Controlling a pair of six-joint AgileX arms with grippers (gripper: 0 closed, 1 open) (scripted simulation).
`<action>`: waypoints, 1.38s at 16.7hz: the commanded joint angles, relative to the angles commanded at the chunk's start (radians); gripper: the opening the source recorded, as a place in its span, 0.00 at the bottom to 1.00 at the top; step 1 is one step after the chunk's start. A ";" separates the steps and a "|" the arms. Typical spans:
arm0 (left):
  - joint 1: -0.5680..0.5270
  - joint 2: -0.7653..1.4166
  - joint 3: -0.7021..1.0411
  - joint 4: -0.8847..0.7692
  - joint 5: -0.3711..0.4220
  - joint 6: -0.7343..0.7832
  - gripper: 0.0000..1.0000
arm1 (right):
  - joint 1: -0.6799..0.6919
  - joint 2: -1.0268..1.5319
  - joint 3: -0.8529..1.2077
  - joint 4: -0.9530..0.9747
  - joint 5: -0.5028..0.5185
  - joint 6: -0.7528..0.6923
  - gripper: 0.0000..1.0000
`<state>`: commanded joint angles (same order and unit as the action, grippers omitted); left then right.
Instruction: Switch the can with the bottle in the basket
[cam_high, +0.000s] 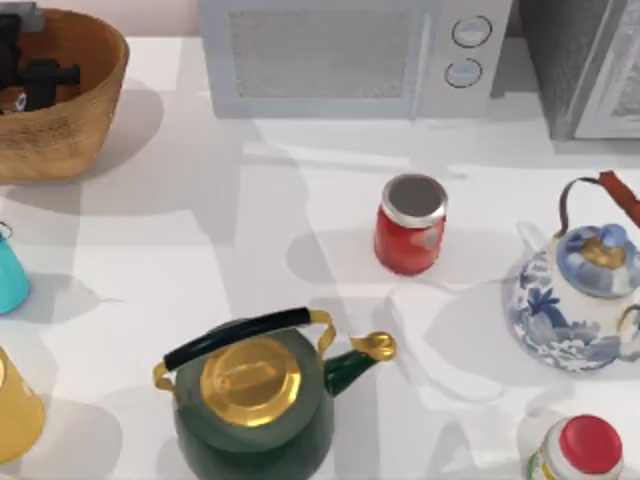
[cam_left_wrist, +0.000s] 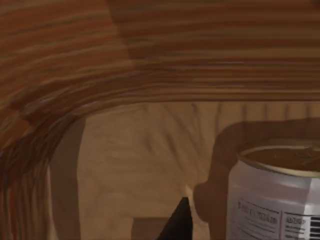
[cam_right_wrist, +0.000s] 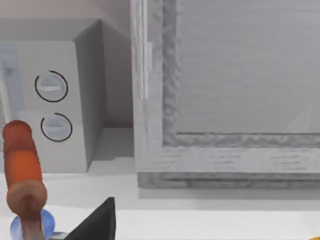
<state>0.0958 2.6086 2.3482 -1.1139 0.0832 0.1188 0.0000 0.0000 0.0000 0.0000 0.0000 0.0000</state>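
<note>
The basket, round tan wicker, stands at the table's far left corner. My left gripper is lowered inside it. In the left wrist view the bottle, white with a printed label and a gold top, stands upright on the basket floor, close beside my left gripper; I cannot tell if they touch. The can, red with a silver-grey top, stands upright on the table right of centre, with no gripper near it. My right gripper is off at the right, near the teapot's handle.
A microwave lines the back, with a grey cabinet to its right. A green kettle stands in front, a blue-and-white teapot at right, a red-capped container at front right. Teal and yellow vessels sit at left.
</note>
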 joint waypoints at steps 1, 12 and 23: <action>0.000 0.000 0.000 0.000 0.000 0.000 0.25 | 0.000 0.000 0.000 0.000 0.000 0.000 1.00; 0.000 0.000 0.000 0.000 0.000 0.000 0.00 | 0.000 0.000 0.000 0.000 0.000 0.000 1.00; -0.013 -0.486 -0.406 0.194 -0.020 -0.025 0.00 | 0.000 0.000 0.000 0.000 0.000 0.000 1.00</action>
<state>0.0828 2.1229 1.9422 -0.9200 0.0628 0.0933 0.0000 0.0000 0.0000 0.0000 0.0000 0.0000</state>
